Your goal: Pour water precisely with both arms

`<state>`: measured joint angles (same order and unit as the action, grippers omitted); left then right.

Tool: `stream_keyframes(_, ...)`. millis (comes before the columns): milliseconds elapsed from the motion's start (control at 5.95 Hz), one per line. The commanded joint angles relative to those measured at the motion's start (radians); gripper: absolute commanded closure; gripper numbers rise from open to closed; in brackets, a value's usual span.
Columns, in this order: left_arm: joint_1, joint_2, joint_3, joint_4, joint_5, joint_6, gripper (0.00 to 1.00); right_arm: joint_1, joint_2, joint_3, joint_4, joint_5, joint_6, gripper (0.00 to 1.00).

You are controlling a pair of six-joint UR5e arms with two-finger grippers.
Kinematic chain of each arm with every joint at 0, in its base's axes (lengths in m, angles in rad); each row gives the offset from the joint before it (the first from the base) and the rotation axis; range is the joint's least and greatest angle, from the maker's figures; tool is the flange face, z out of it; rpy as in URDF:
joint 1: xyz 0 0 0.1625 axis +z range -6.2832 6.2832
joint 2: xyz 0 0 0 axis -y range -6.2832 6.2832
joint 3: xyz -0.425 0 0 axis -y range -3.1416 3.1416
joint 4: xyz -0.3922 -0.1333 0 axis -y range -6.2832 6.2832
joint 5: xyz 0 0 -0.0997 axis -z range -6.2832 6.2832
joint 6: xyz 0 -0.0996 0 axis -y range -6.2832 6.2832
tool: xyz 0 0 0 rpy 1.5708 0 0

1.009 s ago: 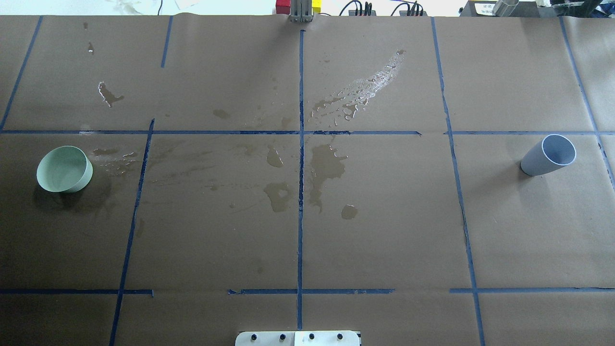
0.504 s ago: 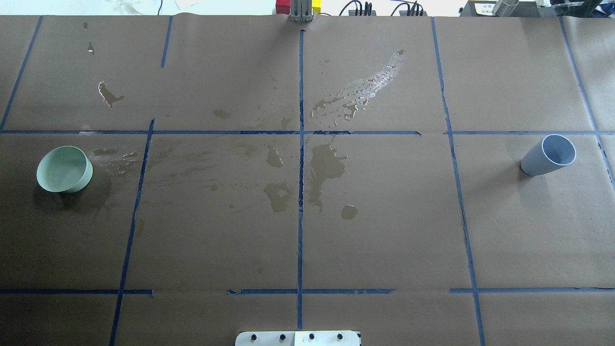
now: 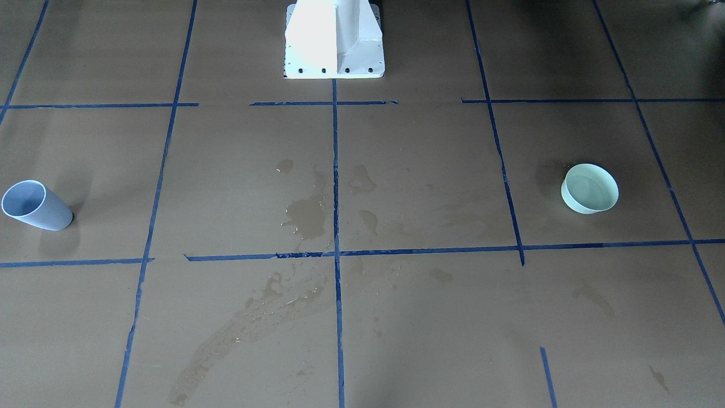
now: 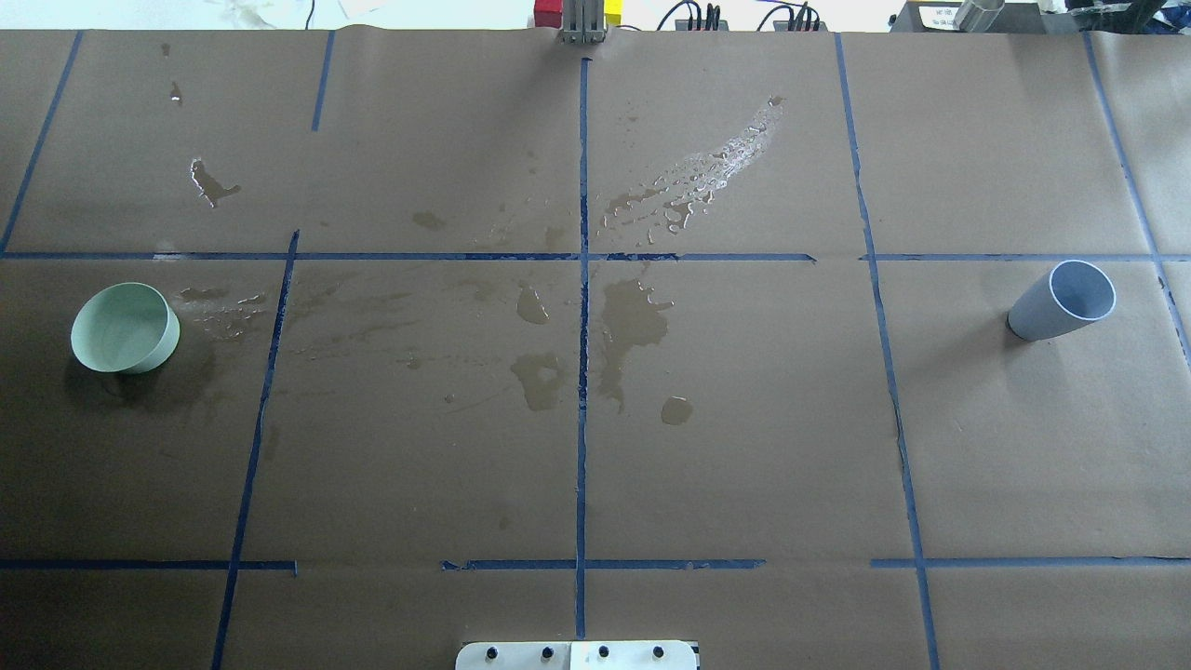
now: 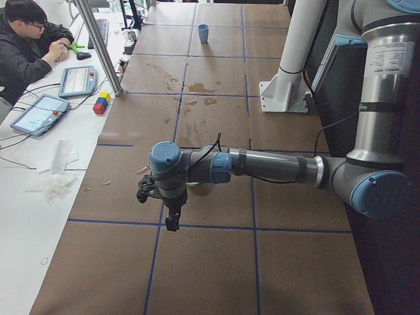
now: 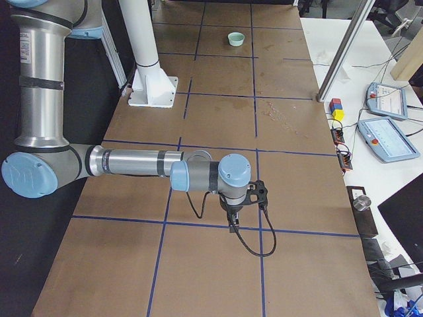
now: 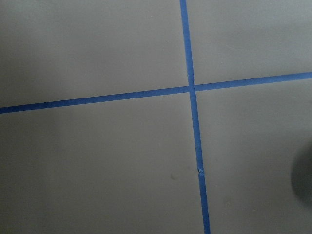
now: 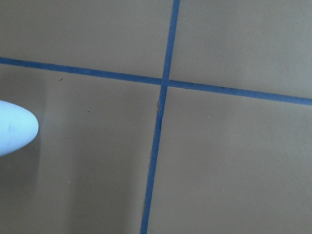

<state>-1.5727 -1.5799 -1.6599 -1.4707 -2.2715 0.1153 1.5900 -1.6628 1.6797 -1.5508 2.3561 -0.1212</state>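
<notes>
A pale green bowl stands at the table's left and also shows in the front view. A blue-grey cup stands upright at the table's right and also shows in the front view. I cannot make out water inside either. Neither arm shows in the overhead or front views. The left gripper points down over the table's left end. The right gripper points down over the right end. I cannot tell whether either is open. A pale rounded edge, probably the cup, shows in the right wrist view.
Brown paper with blue tape lines covers the table. Dark wet patches and glossy droplets lie around the middle. The white pedestal stands at the robot's side. A seated operator is at the far side.
</notes>
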Motion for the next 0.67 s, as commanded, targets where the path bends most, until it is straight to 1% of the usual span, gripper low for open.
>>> stream_keyframes(0,0.002,0.012,-0.004,0.000,-0.002,0.001,0.00,-0.007,0.000,0.000,0.000,0.000,0.002,0.00)
stream_keyframes(504,0.000,0.014,-0.004,0.000,-0.002,0.001,0.00,-0.013,0.000,0.000,0.000,0.000,0.000,0.00)
